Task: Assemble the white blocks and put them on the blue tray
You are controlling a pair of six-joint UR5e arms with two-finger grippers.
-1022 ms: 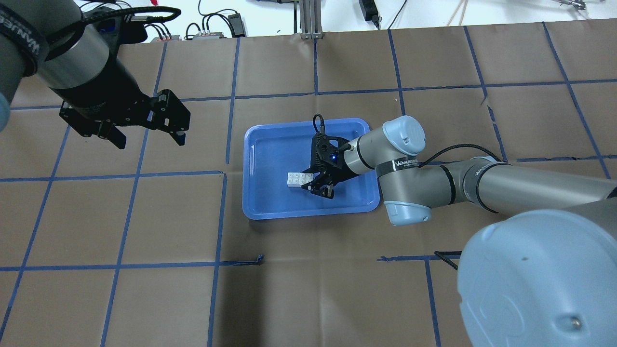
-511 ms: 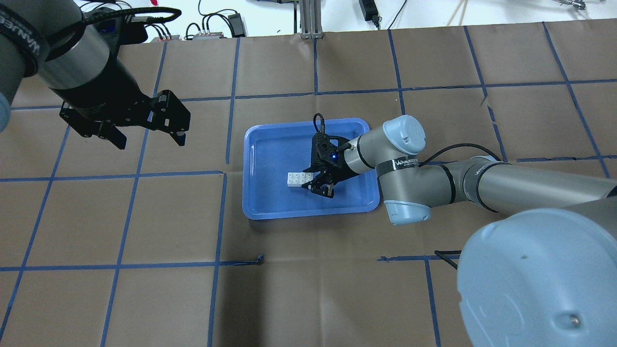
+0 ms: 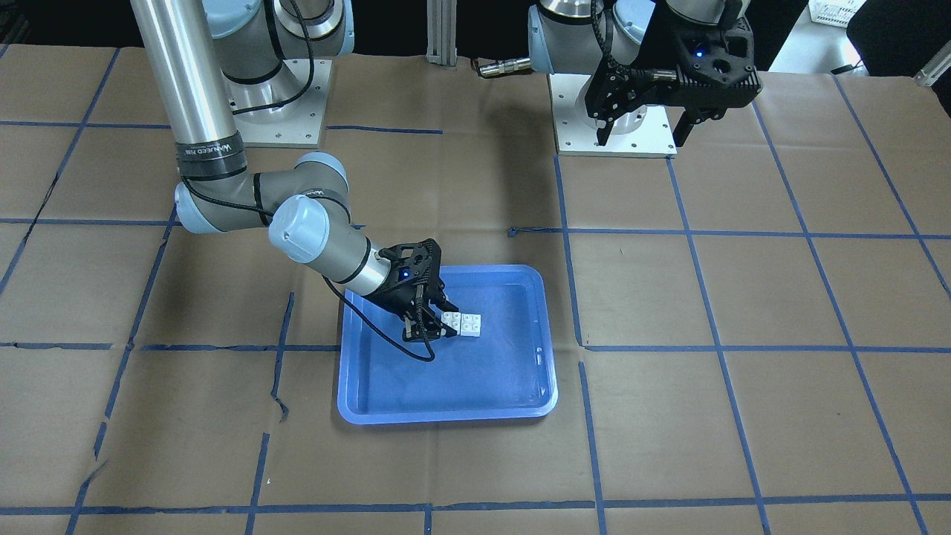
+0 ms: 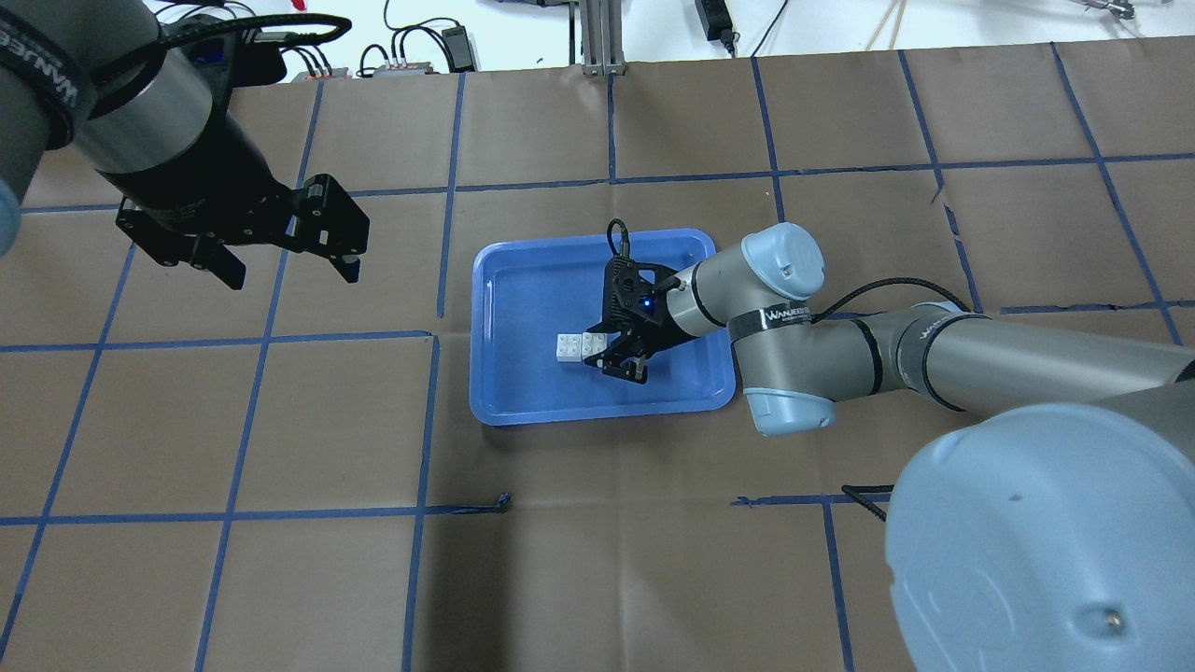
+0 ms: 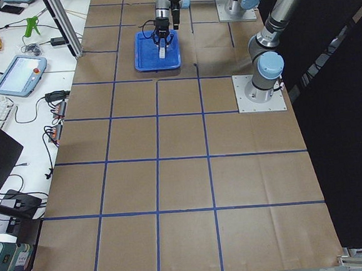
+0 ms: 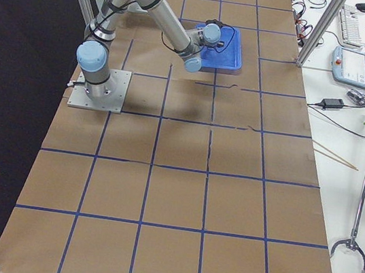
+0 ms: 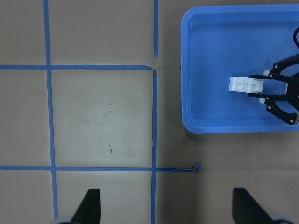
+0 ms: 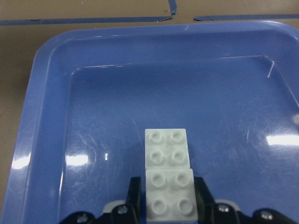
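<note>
Two white blocks (image 4: 574,346), touching end to end, lie inside the blue tray (image 4: 523,392) at the middle of the tabletop (image 4: 653,560). The right hand (image 4: 594,352) is opening around one end block. The left hand (image 4: 291,268) is raised toward the tabletop's left edge, fingers apart.

overhead: behind robot, looking down | front: opposite, facing robot | right wrist: close | shared: blue tray (image 4: 532,289)

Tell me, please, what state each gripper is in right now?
Left gripper: open, empty.
Right gripper: opening around one of the white blocks, in the blue tray.
</note>
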